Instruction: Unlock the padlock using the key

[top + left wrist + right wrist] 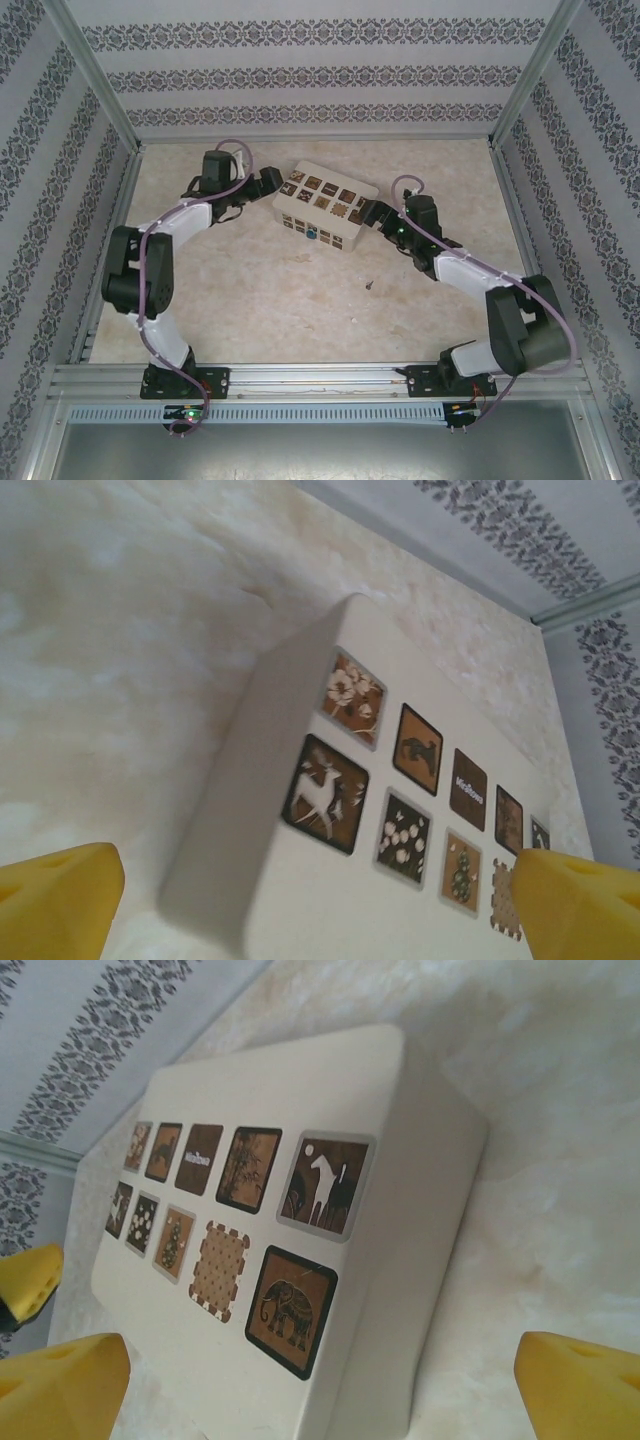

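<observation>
Left gripper (268, 184) and right gripper (371, 213) gape empty beside the box (322, 203).
Padlock (312, 235) at its near side between them; key (371, 287) on the table (250, 300), nearer the right.

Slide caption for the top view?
Left gripper and right gripper flank box; padlock at its near face, key on table.

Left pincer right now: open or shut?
Open. In the left wrist view the left pincer's two yellow fingertips sit far apart at opposite bottom corners, with the cream box in view between them.
</observation>
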{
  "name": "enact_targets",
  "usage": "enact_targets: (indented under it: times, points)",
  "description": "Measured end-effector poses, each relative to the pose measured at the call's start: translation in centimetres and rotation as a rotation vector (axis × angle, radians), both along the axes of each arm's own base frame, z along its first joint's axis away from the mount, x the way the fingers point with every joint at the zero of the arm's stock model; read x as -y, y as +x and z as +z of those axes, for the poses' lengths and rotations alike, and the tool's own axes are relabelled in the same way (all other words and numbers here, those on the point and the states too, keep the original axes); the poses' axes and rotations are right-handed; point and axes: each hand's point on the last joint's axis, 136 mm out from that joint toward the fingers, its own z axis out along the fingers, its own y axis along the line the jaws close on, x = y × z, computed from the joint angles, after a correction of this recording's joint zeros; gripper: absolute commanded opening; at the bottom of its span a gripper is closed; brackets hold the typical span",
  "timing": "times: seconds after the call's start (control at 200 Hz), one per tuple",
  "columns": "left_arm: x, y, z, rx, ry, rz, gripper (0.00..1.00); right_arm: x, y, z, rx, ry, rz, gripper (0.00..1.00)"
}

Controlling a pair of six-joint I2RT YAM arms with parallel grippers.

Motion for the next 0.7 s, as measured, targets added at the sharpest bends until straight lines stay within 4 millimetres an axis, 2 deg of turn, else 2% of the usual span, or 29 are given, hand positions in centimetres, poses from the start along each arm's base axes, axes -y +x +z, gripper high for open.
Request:
enact_targets:
  times: [0.115,0.34,0.5,0.7]
  points:
    - [1.7,1.4,-1.2,-0.033,-0.040,-0.040,0.99,-0.6,0.5,-0.9,-0.031,0.002,0.004,0.98]
    - [2.9,3.1,-3.5,-0.084,-0.056,-0.066,0.99,-1.8,1.7,-1.3,-0.045,0.004,0.018,0.98]
    - [4.3,3.3,-3.7,-0.093,-0.071,-0.107,0.99,-2.5,2.3,-1.7,-0.058,0.006,0.034,0.99]
    - [5.7,2.3,-4.0,-0.106,-0.080,-0.145,0.99,-3.5,3.1,-1.7,-0.060,0.016,0.073,0.98]
